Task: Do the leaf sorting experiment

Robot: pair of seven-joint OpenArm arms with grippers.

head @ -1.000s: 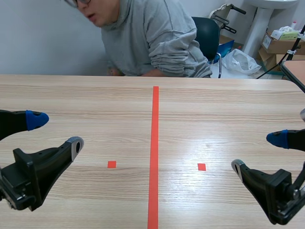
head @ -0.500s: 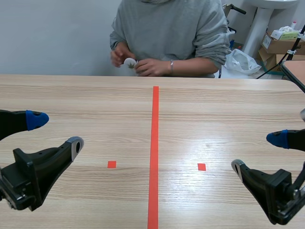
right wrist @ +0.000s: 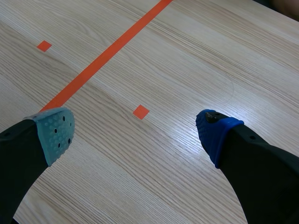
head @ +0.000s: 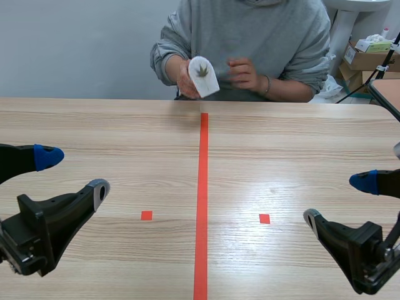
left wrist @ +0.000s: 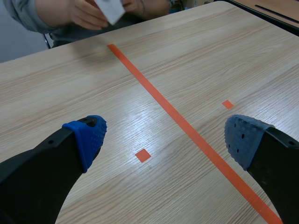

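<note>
Left gripper (head: 74, 174) first: from my seat its two fingers stand spread wide with nothing between them, high over the near left part of the table (head: 125, 131). Right gripper (head: 339, 200) is the same, fingers well apart and holding nothing, well above the table's near right part. Through the left wrist camera I see wood grain and tape marks under the spread blue pads (left wrist: 88, 137). The right wrist camera shows the same under its own pads (right wrist: 53, 135).

The task's thing is not on the table. A person (head: 262, 37) in a grey sweatshirt sits at the table's far edge and holds up a small white card (head: 204, 76) in one hand (head: 186, 80), above that edge and well apart from both grippers. A small green leaf (head: 203, 70) shows on the card's face, tilted toward my side of the table. The person's other hand (head: 244, 74) is raised just beside the card, not touching it as far as I can tell.
</note>
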